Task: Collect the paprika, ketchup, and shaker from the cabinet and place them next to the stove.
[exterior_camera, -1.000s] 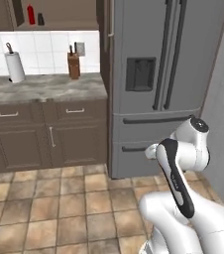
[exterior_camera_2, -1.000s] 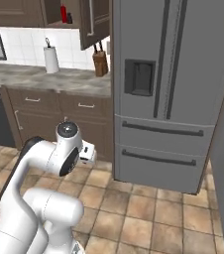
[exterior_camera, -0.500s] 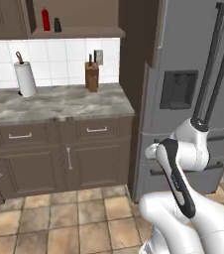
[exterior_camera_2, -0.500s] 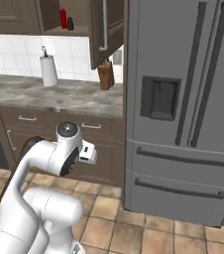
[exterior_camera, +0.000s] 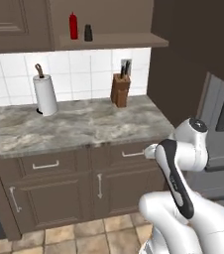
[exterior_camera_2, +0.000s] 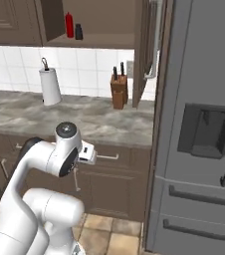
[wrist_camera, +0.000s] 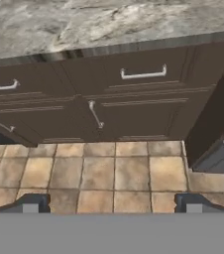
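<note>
The ketchup (exterior_camera: pixel 73 26), a slim red bottle, stands on the open shelf of the dark wooden cabinet (exterior_camera: pixel 109 40). Just to its right is the shaker (exterior_camera: pixel 88 32), small and black. Both show again from the other side: ketchup (exterior_camera_2: pixel 69 25), shaker (exterior_camera_2: pixel 78 32), with the cabinet (exterior_camera_2: pixel 104 40) door swung open. The paprika and the stove are out of view. My gripper (wrist_camera: pixel 112 204) is open and holds nothing. It hangs low on the folded arm, far below the shelf, and faces the lower drawers and the tiled floor.
A marble counter (exterior_camera: pixel 79 124) carries a paper towel roll (exterior_camera: pixel 45 94) and a knife block (exterior_camera: pixel 120 89). Drawers with silver handles (wrist_camera: pixel 142 74) sit under it. The grey fridge (exterior_camera_2: pixel 204 139) fills the right side, and the open cabinet door (exterior_camera_2: pixel 147 50) juts out beside it.
The whole picture has shifted: the base has driven closer to the counter, so the cabinet shelf looks larger and the fridge has slid right. The gripper stays open.
</note>
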